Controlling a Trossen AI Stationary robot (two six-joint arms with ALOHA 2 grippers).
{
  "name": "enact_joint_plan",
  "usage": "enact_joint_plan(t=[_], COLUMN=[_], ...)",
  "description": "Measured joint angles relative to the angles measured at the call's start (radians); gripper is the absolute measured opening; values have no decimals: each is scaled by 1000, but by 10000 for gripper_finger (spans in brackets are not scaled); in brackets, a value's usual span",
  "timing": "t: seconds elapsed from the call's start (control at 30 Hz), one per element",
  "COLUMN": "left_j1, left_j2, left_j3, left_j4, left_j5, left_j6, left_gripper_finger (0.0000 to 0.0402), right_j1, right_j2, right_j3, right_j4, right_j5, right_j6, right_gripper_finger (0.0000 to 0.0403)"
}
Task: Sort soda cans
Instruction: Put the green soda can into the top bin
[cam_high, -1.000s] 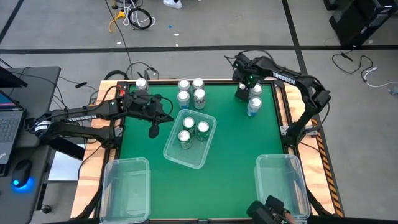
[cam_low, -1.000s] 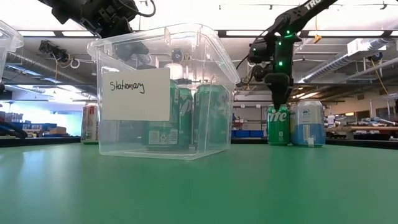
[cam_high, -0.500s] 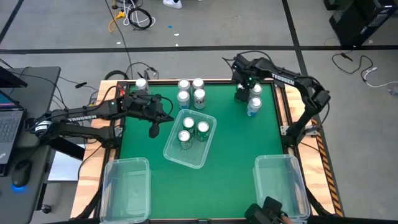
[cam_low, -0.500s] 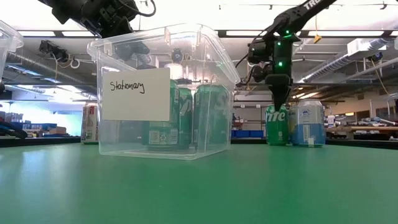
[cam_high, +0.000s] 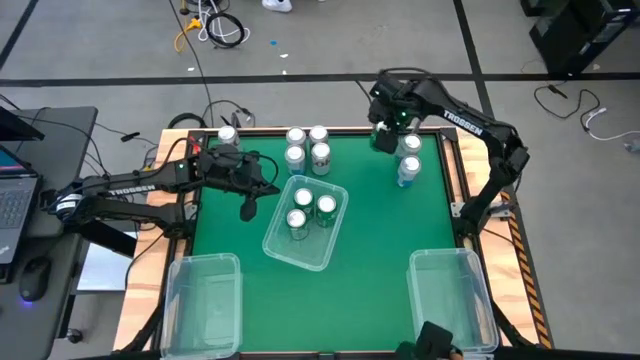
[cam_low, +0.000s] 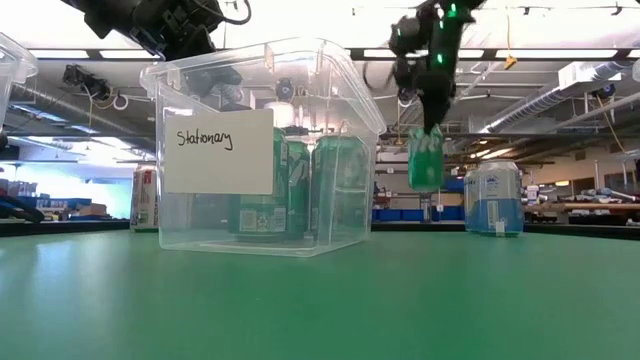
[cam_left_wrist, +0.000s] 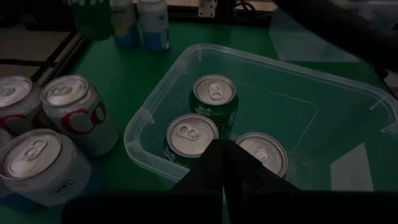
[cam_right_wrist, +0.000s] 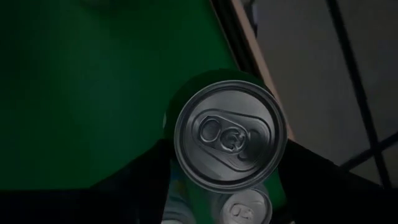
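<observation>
Three green cans (cam_high: 303, 209) are sitting sorted in the centre bin (cam_high: 335, 245); a fourth is rising.

High view: the right gripper (cam_high: 383, 133) is hanging beyond the bin, toward the table's far right corner; two bins nearer the camera are showing nothing inside.
Low view: it is clamping a green can (cam_low: 425, 158), which is hanging clear of the table.
Left wrist: the left gripper (cam_left_wrist: 225, 163), fingers together and empty, is hovering at the bin.
Right wrist: a shiny silver top.

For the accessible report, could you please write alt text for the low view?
The right gripper holds a green aluminium soda can lifted clear above the green table. To its left stands a clear rectangular plastic bin labelled "Stationary", with green cans inside. A blue-and-white can stands on the table to the right.
</observation>
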Motion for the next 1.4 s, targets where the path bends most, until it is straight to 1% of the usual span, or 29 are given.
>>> enact_joint_plan(t=[0.17, 0.33, 0.57, 0.73, 0.83, 1.0, 1.07, 1.17, 1.4], left_j1=[10, 33, 47, 47, 46, 46, 46, 46, 46], left_j2=[0, 0, 0, 0, 0, 0, 0, 0, 0], left_j3=[0, 0, 0, 0, 0, 0, 0, 0, 0], left_j4=[0, 0, 0, -2, -2, -4, -4, -7, -27], left_j5=[0, 0, 0, 0, 0, 0, 0, 0, 0], left_j6=[-4, -12, -12, -19, -20, -23, -25, -28, -31], left_gripper_finger=[1, 1, 1, 1, 1, 1, 1, 1, 1], right_j1=[126, 290, 510, 631, 680, 723, 729, 729, 727], right_j2=[0, -1, -1, 8, 43, 132, 156, 192, 261], right_j3=[158, 260, 285, 286, 287, 285, 285, 286, 285], right_j4=[-67, -92, -74, 36, 71, 60, 55, 47, 22], right_j5=[5, 12, 13, 12, -11, -20, -24, -56, -67], right_j6=[76, 163, 293, 348, 359, 358, 357, 356, 346], right_gripper_finger=[249, 249, 249, 248, 248, 248, 248, 248, 248])
